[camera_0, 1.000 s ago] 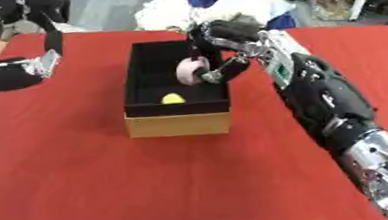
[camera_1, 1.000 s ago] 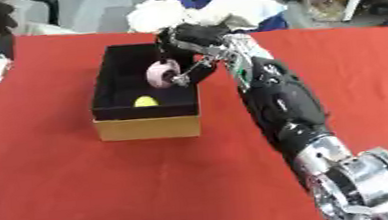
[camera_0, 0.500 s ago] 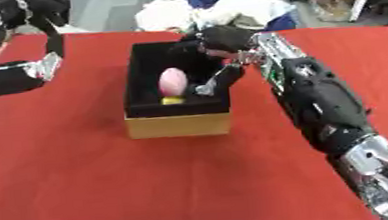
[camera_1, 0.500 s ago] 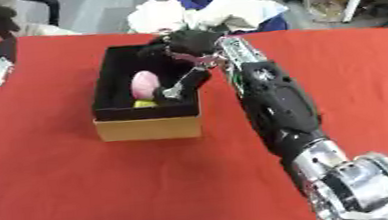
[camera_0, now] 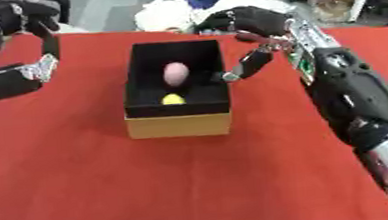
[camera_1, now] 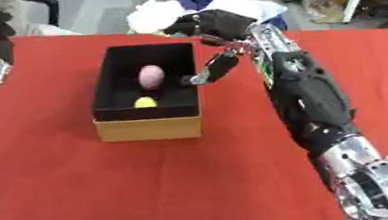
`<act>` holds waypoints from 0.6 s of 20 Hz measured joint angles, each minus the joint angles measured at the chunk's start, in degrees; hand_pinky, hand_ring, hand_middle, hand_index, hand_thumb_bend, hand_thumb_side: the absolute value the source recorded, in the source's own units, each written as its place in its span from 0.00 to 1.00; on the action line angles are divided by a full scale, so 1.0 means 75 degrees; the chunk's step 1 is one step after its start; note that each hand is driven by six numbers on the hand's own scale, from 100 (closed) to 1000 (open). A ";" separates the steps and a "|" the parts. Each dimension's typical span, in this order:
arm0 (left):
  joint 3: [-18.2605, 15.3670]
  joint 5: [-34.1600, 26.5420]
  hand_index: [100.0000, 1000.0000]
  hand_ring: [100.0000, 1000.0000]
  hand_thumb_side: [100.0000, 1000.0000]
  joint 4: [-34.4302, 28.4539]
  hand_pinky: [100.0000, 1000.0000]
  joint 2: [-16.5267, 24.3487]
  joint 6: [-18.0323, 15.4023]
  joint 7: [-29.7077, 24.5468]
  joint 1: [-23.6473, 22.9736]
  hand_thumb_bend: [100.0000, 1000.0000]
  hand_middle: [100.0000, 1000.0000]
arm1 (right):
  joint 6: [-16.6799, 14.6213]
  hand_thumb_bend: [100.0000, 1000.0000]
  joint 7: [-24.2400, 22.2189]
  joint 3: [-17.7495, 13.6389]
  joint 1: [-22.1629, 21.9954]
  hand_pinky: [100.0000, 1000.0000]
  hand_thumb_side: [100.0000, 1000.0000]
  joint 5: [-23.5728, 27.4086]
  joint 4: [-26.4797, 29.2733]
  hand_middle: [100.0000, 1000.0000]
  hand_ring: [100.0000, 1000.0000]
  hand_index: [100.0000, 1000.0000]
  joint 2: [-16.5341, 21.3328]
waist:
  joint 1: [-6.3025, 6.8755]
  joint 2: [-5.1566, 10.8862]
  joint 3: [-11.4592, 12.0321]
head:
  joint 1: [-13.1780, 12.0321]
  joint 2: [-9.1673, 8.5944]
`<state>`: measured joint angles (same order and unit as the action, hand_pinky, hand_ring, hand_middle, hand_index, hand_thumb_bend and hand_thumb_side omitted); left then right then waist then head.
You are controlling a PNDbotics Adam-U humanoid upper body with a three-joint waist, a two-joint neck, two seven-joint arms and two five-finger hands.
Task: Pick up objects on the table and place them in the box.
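Presently your table [camera_0: 108,190], under its red cloth, carries one box [camera_0: 180,125], open at the top, black inside with tan outer walls. I see no loose object on the cloth in either view, so judge the task near its end unless something lies outside the frame.

Your right arm reaches in from the right side, and your right hand [camera_0: 245,24] sits over the box's far right corner. Its fingers [camera_0: 245,67] are relaxed and spread, holding nothing, and they point level and leftward over the right wall of the box, just beside the rim.

Your left hand [camera_0: 22,11] is raised at the upper left, well apart from the box; I cannot tell how its fingers stand.

Inside the box, the pink round object [camera_0: 175,73] lies to the left of your right fingers. The small yellow object [camera_0: 173,99] lies just nearer you, close beside the pink one.

Your right hand is the nearer to the box. Lift clear upward and to the right; that side of the cloth is open.
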<state>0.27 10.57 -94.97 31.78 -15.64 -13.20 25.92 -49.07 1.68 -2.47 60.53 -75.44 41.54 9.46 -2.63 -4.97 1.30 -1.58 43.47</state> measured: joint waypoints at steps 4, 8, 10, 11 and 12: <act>-0.0255 -0.0110 0.76 0.49 0.36 -0.0046 0.59 0.0037 0.0104 0.0262 -0.0418 0.00 0.53 | -0.0123 0.02 0.0426 -0.0689 -0.0782 0.73 0.23 0.0451 0.0584 0.68 0.67 0.86 0.0738 | -0.0008 0.0002 -0.0077 | -0.0184 -0.0011; -0.0388 -0.0244 0.76 0.49 0.42 -0.0139 0.59 0.0063 0.0189 0.0456 -0.0672 0.00 0.53 | -0.0204 0.00 0.0913 -0.1305 -0.1581 0.73 0.23 0.0940 0.0888 0.66 0.66 0.85 0.1474 | -0.0001 -0.0002 -0.0100 | -0.0227 -0.0027; -0.0435 -0.0342 0.77 0.49 0.45 -0.0173 0.59 0.0062 0.0236 0.0534 -0.0774 0.00 0.53 | -0.0176 0.00 0.1168 -0.1533 -0.2002 0.72 0.30 0.1194 0.1047 0.64 0.64 0.83 0.1676 | 0.0001 -0.0002 -0.0131 | -0.0243 -0.0028; -0.0456 -0.0394 0.77 0.49 0.45 -0.0182 0.59 0.0060 0.0266 0.0568 -0.0827 0.00 0.53 | -0.0126 0.00 0.1298 -0.1647 -0.2216 0.72 0.31 0.1323 0.1128 0.63 0.63 0.83 0.1725 | 0.0001 -0.0001 -0.0135 | -0.0245 -0.0028; -0.0480 -0.0450 0.77 0.49 0.45 -0.0185 0.59 0.0055 0.0288 0.0599 -0.0884 0.00 0.53 | -0.0058 0.00 0.1424 -0.1754 -0.2420 0.72 0.35 0.1451 0.1203 0.63 0.63 0.82 0.1748 | 0.0001 0.0000 -0.0142 | -0.0249 -0.0028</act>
<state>-3.33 7.19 -96.35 32.19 -13.48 -8.71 19.29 -49.50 12.35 -15.62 42.38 -64.55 50.56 22.57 -2.62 -4.97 0.23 -3.45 43.26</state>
